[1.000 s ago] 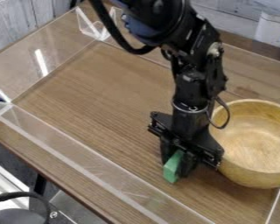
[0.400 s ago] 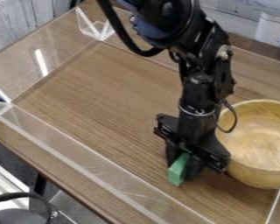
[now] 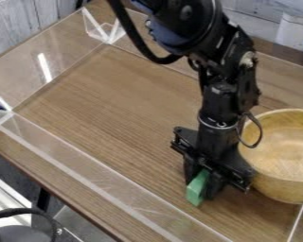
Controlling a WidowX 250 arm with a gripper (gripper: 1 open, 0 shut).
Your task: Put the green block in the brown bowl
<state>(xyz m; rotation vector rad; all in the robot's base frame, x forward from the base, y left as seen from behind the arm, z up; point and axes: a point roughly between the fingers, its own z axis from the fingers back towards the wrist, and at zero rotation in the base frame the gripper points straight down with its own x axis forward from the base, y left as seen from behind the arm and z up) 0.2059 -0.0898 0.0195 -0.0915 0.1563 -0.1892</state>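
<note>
The green block (image 3: 197,187) stands on end on the wooden table, near its front edge, with only its lower part showing. My gripper (image 3: 204,176) points straight down and is shut on the block's upper part. The brown bowl (image 3: 283,156) sits on the table just to the right of the gripper, its rim close to the gripper's right finger. The bowl's inside looks bare; its right side is cut off by the frame.
The wooden table (image 3: 103,104) is ringed by low clear plastic walls (image 3: 65,165) along the front-left and back edges. The black arm (image 3: 218,66) reaches down from the top of the view.
The arm, with the green block in its gripper, has drifted slightly toward the lower right of the view. The bowl has moved a little to the right.
</note>
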